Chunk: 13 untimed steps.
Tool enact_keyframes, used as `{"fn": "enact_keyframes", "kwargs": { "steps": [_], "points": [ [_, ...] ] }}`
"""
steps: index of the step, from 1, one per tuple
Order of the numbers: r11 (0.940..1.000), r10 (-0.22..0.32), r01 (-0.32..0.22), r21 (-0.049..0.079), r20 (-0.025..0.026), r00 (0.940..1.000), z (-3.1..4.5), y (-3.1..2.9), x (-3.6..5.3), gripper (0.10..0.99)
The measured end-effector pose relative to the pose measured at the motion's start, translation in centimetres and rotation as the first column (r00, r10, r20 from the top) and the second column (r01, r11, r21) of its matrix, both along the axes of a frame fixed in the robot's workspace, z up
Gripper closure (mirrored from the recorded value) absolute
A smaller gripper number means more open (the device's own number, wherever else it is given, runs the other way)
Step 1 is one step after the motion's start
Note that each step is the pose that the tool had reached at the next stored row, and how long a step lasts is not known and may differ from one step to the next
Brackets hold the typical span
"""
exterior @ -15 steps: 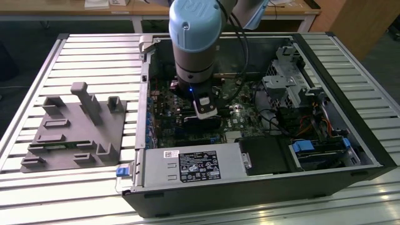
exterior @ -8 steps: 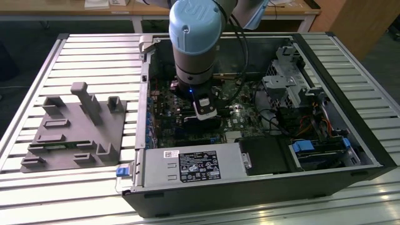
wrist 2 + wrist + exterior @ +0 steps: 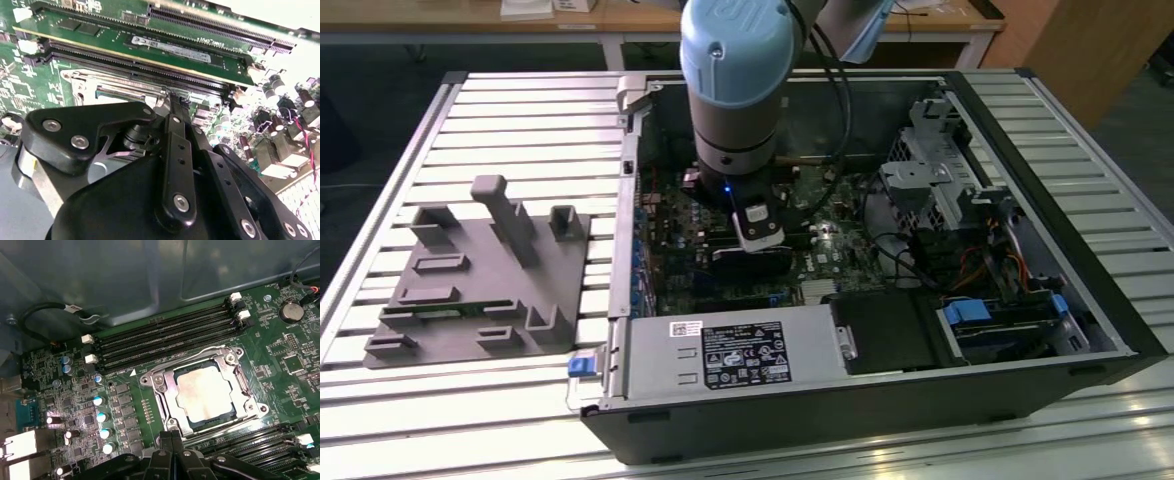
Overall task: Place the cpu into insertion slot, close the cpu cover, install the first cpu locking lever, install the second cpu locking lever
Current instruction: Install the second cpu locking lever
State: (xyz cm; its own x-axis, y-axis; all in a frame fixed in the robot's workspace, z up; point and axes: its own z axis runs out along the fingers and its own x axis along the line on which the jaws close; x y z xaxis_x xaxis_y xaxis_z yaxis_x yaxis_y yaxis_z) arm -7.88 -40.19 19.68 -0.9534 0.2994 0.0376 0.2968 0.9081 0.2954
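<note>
My gripper [image 3: 170,107] sits closest to the lens in both wrist views, its black linkage arms and bolted joints crowding the foreground, and its two fingers [image 3: 172,437] are pressed together with nothing between them that I can make out. In the first wrist view the fingertips hang just at the edge of the insertion slot [image 3: 202,390] on the green circuit board [image 3: 280,370], at the side away from the long black memory slots [image 3: 165,337]. The cpu [image 3: 204,390] lies flat inside that slot, its pale silvery top facing up. The cpu cover [image 3: 165,395] is folded down around the chip as a thin metal frame, with the chip showing through its cut-out. Whether either locking lever is latched I cannot tell. A row of small round capacitors [image 3: 101,416] stands on the board beside the slot, and a coin cell battery [image 3: 291,311] lies well apart from it, beyond the memory slots. In the exterior view my arm [image 3: 736,90] reaches down into the open computer case [image 3: 854,420], which lies on a slatted table [image 3: 520,110], with a grey fixture block [image 3: 480,275] resting on the slats beside the case.
</note>
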Motion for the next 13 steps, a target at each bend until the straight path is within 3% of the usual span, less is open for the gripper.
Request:
{"fn": "enact_keyframes", "kwargs": {
  "steps": [13],
  "points": [
    [1.0000, 0.000, 0.000, 0.010, 0.0011, 1.0000, -0.37, 0.62, -0.62, 0.980]
  ]
}}
